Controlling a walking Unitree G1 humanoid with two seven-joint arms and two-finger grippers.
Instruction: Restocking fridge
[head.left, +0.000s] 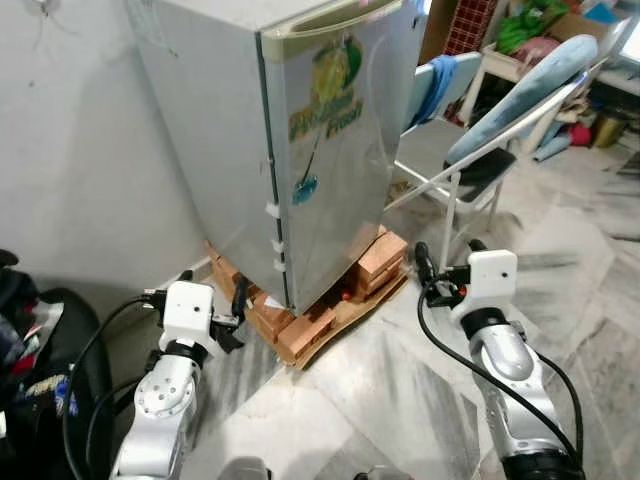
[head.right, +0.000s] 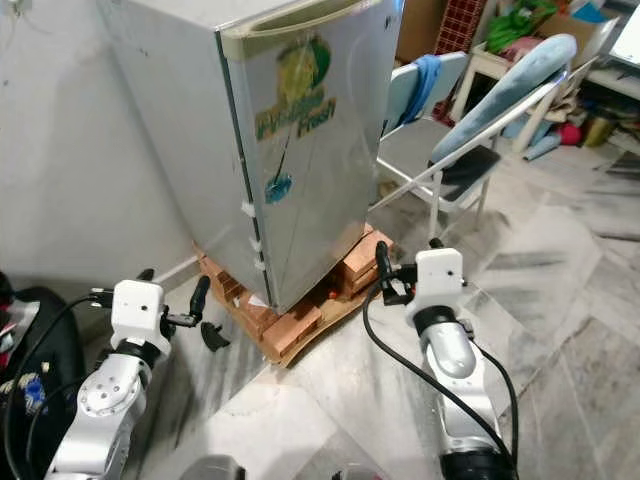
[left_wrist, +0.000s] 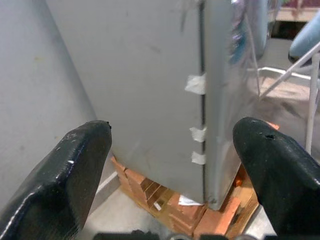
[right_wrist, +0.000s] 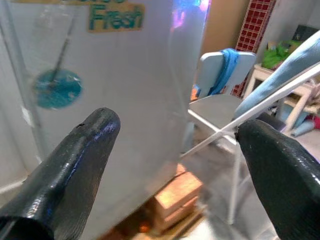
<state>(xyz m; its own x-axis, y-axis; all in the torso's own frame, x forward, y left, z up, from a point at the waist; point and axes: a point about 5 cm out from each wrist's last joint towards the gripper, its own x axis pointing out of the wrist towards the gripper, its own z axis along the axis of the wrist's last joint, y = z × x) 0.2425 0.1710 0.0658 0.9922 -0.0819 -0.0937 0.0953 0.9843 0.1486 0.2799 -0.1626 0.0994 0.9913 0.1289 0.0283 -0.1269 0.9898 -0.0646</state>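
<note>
**Closed fridge on bricks, both grippers empty before it**

Left gripper (left_wrist: 172, 165): raised low in front of the fridge's near corner, fingers spread wide, nothing between them. Its wrist view looks along the seam between the fridge's side wall and door.

Right gripper (right_wrist: 172, 165): raised to the right of the fridge's lower front, fingers likewise parted and empty, aimed at the door and the chairs beyond.

Black bag (head.left: 40, 370): on the floor at the robot's far left, beside the left arm.

Bricks (head.left: 310, 325): reddish, stacked under the fridge with a board, lifting it off the marble floor (head.left: 400, 390).

Fridge (head.left: 250, 130): small, silver-grey, upright, straight ahead against the white wall (head.left: 70, 150). Door (head.left: 340, 140) shut, carrying a yellow-green sticker and a small blue round one. Three scraps of white tape (head.left: 272, 212) run down the door's edge.

Folding chairs (head.left: 470, 150): just behind and right of the fridge, white-framed, one tilted with a pale blue pad, another with a blue cloth (head.left: 437, 85) hung over its back.

Clutter (head.left: 540, 25): further back at upper right, green and pink items on a low table; details unclear.
</note>
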